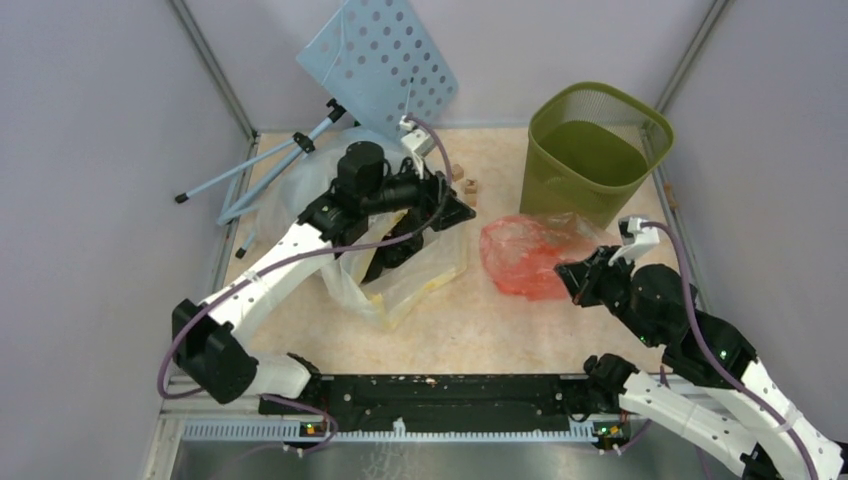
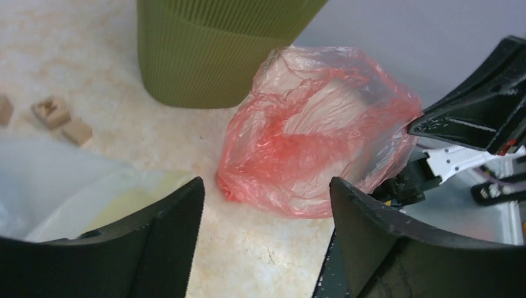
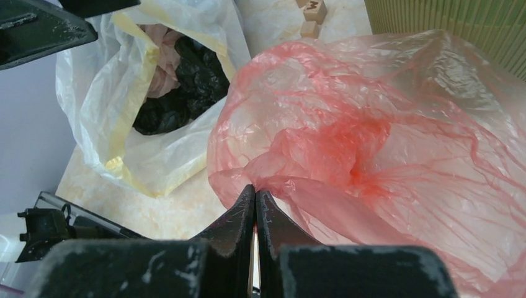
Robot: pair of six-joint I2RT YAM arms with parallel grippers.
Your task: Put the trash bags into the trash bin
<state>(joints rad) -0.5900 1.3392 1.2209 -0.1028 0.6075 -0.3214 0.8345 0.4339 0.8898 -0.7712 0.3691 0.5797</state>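
Note:
The red-pink trash bag hangs crumpled above the table just in front of the olive-green trash bin, which stands upright at the back right. My right gripper is shut on the bag's near right edge. In the right wrist view the fingertips pinch a fold of the bag. My left gripper is open and empty, left of the bag and apart from it. The left wrist view shows its open gripper facing the bag and the bin.
A larger clear bag with a pale-yellow rim lies under the left arm, with dark and pale things inside. Small wooden blocks lie near the bin. A light-blue perforated board on a stand leans at the back left.

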